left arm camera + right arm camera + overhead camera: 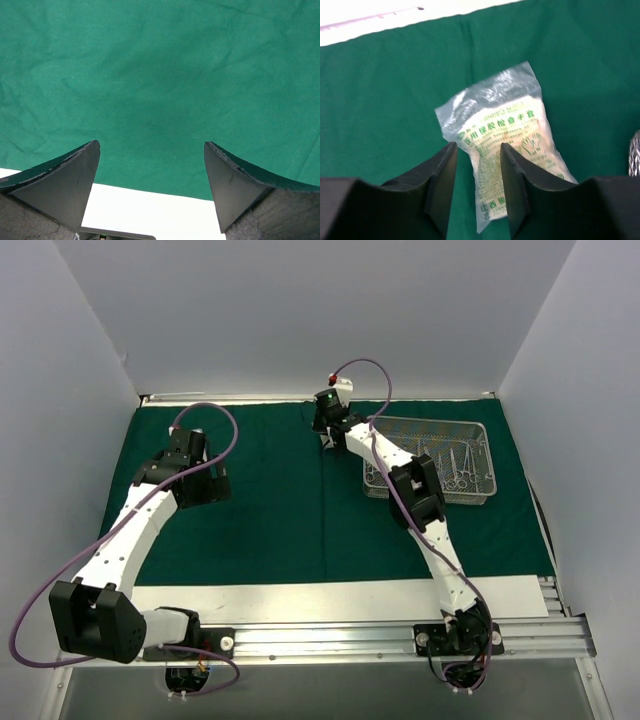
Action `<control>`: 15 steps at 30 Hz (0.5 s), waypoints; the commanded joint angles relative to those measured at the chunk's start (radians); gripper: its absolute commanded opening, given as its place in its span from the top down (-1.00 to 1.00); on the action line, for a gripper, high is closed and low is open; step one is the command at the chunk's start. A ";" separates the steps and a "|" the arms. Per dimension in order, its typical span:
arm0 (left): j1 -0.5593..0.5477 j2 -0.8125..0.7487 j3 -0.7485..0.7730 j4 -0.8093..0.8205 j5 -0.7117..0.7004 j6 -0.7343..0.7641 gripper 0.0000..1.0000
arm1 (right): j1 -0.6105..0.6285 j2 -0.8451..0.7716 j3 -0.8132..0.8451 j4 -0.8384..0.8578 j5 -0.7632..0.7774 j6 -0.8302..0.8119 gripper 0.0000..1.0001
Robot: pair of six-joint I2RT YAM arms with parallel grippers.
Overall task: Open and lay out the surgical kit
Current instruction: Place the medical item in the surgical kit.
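The dark green cloth (270, 510) of the surgical kit lies spread flat over the table. On its back right part stands the silver wire-mesh tray (482, 430), holding slim steel instruments (455, 465). My right gripper (328, 435) hangs at the back centre, left of the tray. In the right wrist view its jaws (477, 147) stand apart just above a clear packet (505, 125) printed in green, which lies flat on the cloth and runs partly under the right finger. My left gripper (205, 488) hovers over bare cloth at the left, wide open (152, 145) and holding nothing.
A white strip (340, 598) borders the cloth at the near edge, with the metal rail (400, 640) and arm bases in front of it. White walls enclose the table on three sides. The tray's mesh corner (634, 155) shows at the right edge of the right wrist view.
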 commanded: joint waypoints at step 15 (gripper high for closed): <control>0.001 -0.048 -0.026 -0.007 0.014 -0.014 -0.88 | -0.017 -0.135 -0.153 0.145 -0.060 -0.009 0.67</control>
